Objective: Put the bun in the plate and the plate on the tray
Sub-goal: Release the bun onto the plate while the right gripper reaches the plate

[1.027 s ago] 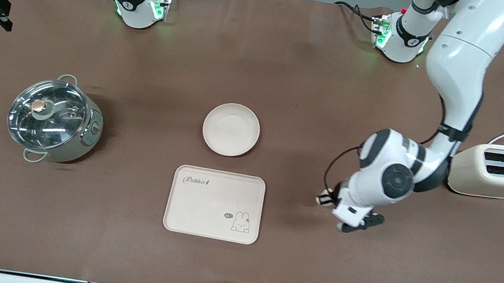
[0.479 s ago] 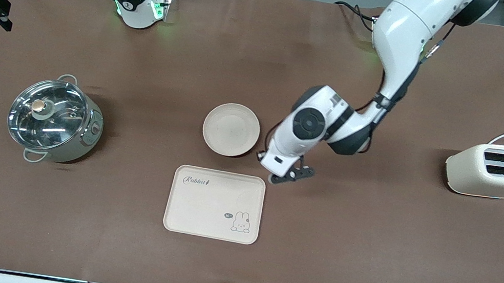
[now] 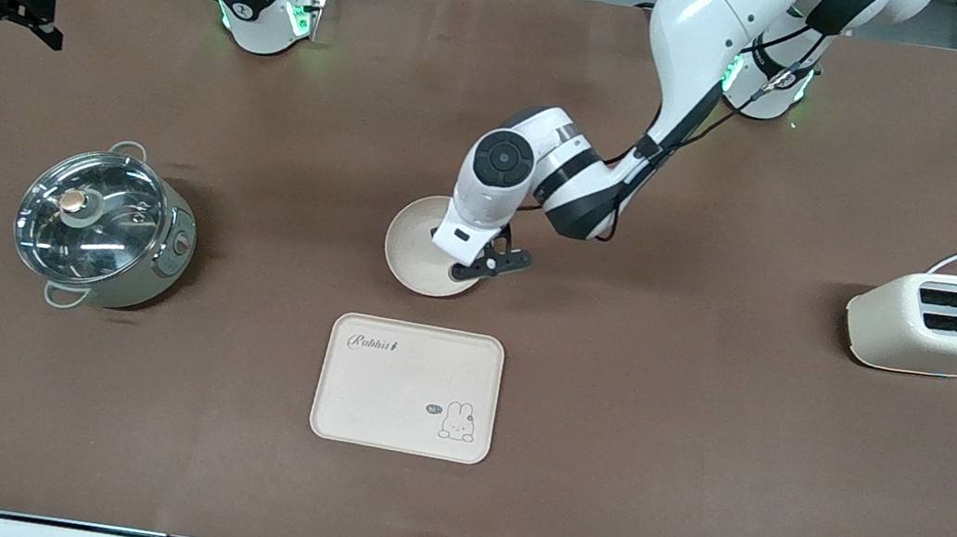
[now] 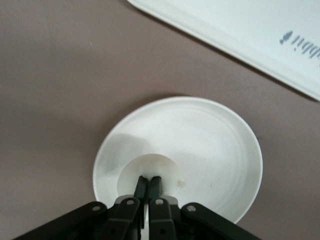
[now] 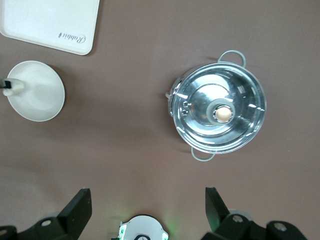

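The round cream plate (image 3: pixel 414 248) sits at the table's middle, with the rectangular "Rabbit" tray (image 3: pixel 406 387) nearer the front camera. My left gripper (image 3: pixel 455 251) hangs over the plate's edge toward the left arm's end. In the left wrist view the gripper (image 4: pixel 149 181) is shut on the small white bun (image 4: pixel 166 168), just above the plate (image 4: pixel 215 142); a tray corner (image 4: pixel 240 30) shows too. My right gripper (image 5: pixel 147 207) is open and empty, waiting high near its base. The right wrist view shows the plate (image 5: pixel 42 97) and the tray (image 5: pixel 45 20).
A steel pot with a glass lid (image 3: pixel 102 227) stands toward the right arm's end. A cream toaster (image 3: pixel 948 327) with a white cord stands toward the left arm's end. The pot also shows in the right wrist view (image 5: pixel 220 114).
My left arm has swung from beside the toaster, past the tray's corner, to over the plate, carrying the bun. The right gripper has shifted slightly at the picture's edge.
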`<state>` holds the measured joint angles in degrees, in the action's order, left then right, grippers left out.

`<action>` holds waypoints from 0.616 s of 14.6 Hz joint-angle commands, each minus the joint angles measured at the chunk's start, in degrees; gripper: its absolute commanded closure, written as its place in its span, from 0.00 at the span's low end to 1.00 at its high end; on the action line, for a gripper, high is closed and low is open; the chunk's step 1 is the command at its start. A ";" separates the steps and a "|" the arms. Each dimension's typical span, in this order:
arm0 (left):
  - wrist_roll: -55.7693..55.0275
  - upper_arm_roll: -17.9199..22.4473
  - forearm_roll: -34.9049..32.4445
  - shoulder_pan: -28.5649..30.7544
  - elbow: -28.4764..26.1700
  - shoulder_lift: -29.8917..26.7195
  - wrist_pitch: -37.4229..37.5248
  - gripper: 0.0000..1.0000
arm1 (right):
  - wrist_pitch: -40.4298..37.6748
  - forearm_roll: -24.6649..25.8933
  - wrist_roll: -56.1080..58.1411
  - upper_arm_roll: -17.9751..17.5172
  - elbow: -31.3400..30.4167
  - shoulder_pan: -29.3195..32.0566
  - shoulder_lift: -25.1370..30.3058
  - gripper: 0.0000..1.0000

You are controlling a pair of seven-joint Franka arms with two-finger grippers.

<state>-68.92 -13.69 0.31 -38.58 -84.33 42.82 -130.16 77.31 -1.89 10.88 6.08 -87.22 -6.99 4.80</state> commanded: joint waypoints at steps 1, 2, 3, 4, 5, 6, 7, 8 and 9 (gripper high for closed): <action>-1.12 0.59 0.92 -2.20 0.93 1.83 -2.89 0.95 | 5.46 -2.05 -0.06 0.08 -5.40 -0.48 0.48 0.00; -1.82 0.51 0.92 -2.38 1.01 2.62 -4.21 0.86 | 7.05 -2.58 -1.37 -0.01 -6.46 -0.82 0.30 0.00; -2.00 0.50 0.92 -2.73 0.93 2.88 -5.44 0.76 | 8.46 -3.63 -3.04 -0.01 -7.17 -2.05 -0.74 0.00; -1.92 0.50 0.92 -2.99 1.01 3.15 -5.89 0.48 | 10.21 -4.69 -5.06 -0.01 -7.78 -3.45 -1.80 0.00; -1.74 0.59 0.92 -2.91 1.10 2.98 -5.89 0.01 | 12.14 -5.39 -7.77 -0.01 -8.05 -4.94 -3.64 0.00; -1.83 0.59 0.92 -2.73 1.19 2.63 -5.89 0.00 | 13.64 -6.01 -9.80 -0.01 -8.14 -6.44 -6.00 0.00; -1.92 0.68 0.92 -2.21 1.45 1.67 -5.46 0.00 | 15.40 -6.89 -9.91 -0.01 -8.23 -7.06 -7.85 0.00; -1.92 1.03 0.92 -1.94 1.80 0.61 -4.84 0.00 | 16.81 -8.29 -10.08 -0.01 -8.49 -7.24 -9.35 0.00; -1.83 1.21 0.75 -1.68 2.15 -0.53 -3.36 0.00 | 17.87 -10.65 -10.70 -0.01 -8.67 -7.24 -11.28 0.00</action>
<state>-70.49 -13.26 0.31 -40.60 -82.85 45.03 -135.91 93.39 -8.97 1.49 5.65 -95.82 -14.08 -3.29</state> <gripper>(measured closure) 0.383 0.000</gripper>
